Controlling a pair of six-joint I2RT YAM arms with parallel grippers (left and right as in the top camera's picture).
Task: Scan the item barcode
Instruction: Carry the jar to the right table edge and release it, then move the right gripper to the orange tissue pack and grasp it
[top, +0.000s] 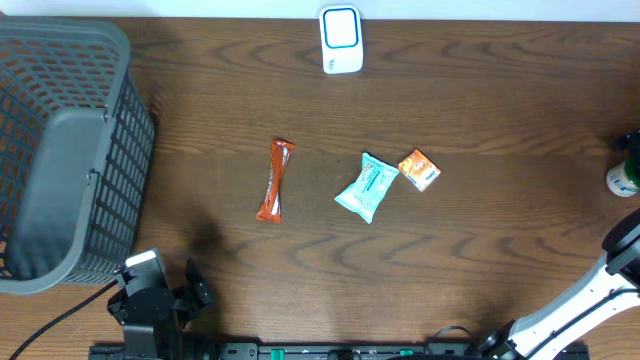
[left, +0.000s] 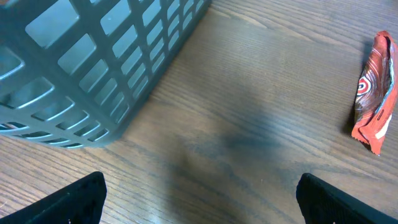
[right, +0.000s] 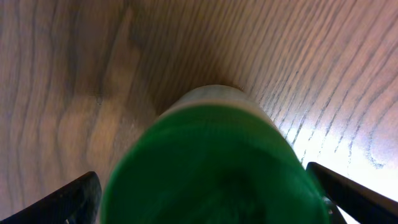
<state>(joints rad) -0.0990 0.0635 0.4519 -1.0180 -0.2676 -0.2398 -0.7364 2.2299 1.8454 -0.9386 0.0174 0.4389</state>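
At the right edge of the tabletop (top: 480, 90), the right tool (right: 205, 193) straddles an upright green-capped bottle (right: 211, 149), fingers spread, not clamped. The left tool (left: 199, 196) idles, fingers apart, near the basket (left: 93, 56). This looks like the grasp stage: next, close on it and show its barcode to the scanner (top: 341, 38).

No legible text anywhere. Red wrapper (left: 373, 93) has a red-white swirl print, no letters readable. Print on teal packet (top: 366, 187) and orange packet (top: 419, 169) is too small to read. Scanner (top: 341, 40) and bottle (top: 622, 180) markings unreadable.
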